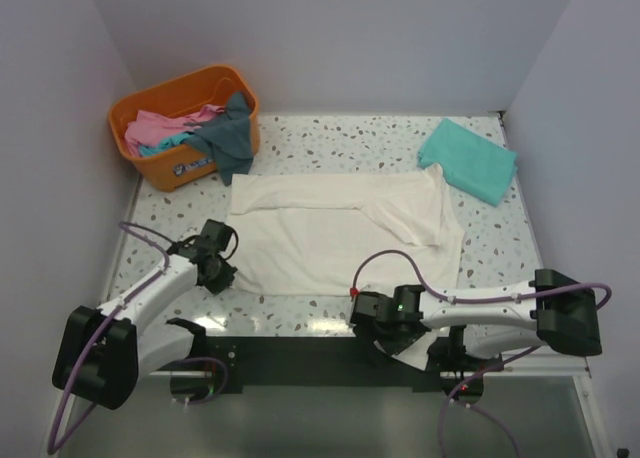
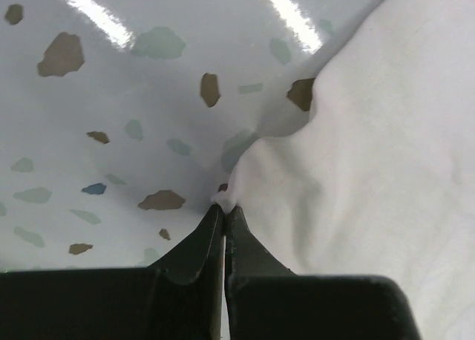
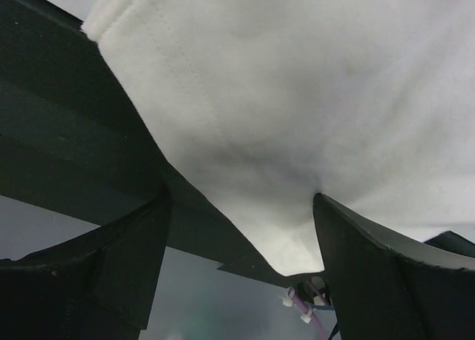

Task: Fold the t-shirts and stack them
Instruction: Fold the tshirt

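Largest first: speckled table [image 1: 320, 138], cut off at the near side by a black rail and the arm bases.

Spread across its middle, cream-white t-shirt [image 1: 330, 233], flat but rumpled, a layer doubled over at the right, near hem reaching the table's front edge only at the right. Upper face plain (underside hidden).

At the far left corner, orange plastic basket [image 1: 140, 103], heaped with crumpled cloth. Inside, pink t-shirt [image 1: 150, 128]. Draped over the rim toward the cream one, dark grey-blue t-shirt [image 1: 232, 138]. Between those two, a scrap of bluish cloth, too bunched to identify.

At the far right, well apart from the basket, teal-green t-shirt [image 1: 468, 158], folded into a rough rectangle, just beside the cream shirt's far right corner (touching or not, hard to say).

Left gripper [image 1: 222, 276] down at the cream shirt's near left edge. In the left wrist view, fingertips [image 2: 197, 243] pressed together with a small pucker of that edge nipped between them, creases drawn toward the pinch.

Right gripper [image 3: 239, 206] at the shirt's near hem by the front rail, fingers masked from above by its own body. In the right wrist view, jaws standing wide apart, a stitched corner of the cream cloth hanging between them, not clamped. Contact with one finger impossible to settle at that closeness.
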